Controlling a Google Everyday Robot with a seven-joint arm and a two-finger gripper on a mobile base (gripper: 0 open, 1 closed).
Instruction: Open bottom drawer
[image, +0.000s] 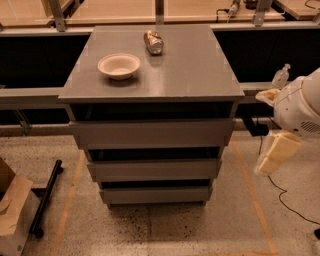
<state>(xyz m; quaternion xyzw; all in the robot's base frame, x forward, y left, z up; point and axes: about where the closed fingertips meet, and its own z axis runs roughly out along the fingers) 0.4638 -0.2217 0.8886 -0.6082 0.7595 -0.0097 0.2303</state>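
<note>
The grey cabinet has three flat handle-less drawer fronts stacked below its top. The bottom drawer (156, 194) is the lowest and narrowest front, just above the floor, and a dark gap shows above its front, as above the others. My gripper (276, 153) hangs at the end of the white arm (300, 105), to the right of the cabinet. It is apart from the cabinet and touches nothing.
A white bowl (119, 65) and a metal can (153, 42) lying on its side sit on the cabinet top (190, 70). A cardboard box (12, 212) and a black bar (46, 197) lie on the floor at left. A black cable (280, 192) runs on the floor at right.
</note>
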